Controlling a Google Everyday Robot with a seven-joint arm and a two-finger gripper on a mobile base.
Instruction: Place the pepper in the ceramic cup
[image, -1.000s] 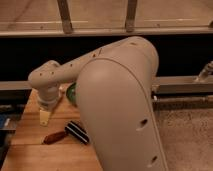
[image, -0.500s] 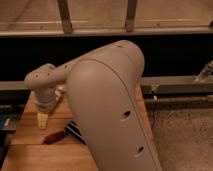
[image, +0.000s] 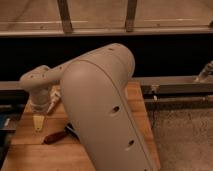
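The pepper (image: 54, 136) is a slim dark red-brown tapered piece lying on the wooden table (image: 30, 156) at the front left. My gripper (image: 38, 121) hangs from the pale wrist at the far left, well above the table. It is a little up and to the left of the pepper and apart from it. My big pale arm (image: 102, 110) fills the middle of the camera view. The ceramic cup is hidden or out of view.
A dark corner of the black striped block (image: 70, 131) peeks out beside the arm, right of the pepper. A pale oblong thing (image: 53, 104) lies behind the wrist. A metal rail (image: 175, 86) runs behind the table. Grey floor (image: 185, 140) lies to the right.
The arm has swung further across the view and now covers the green bowl and most of the striped block. The gripper has sunk slightly toward the table beside the pepper.
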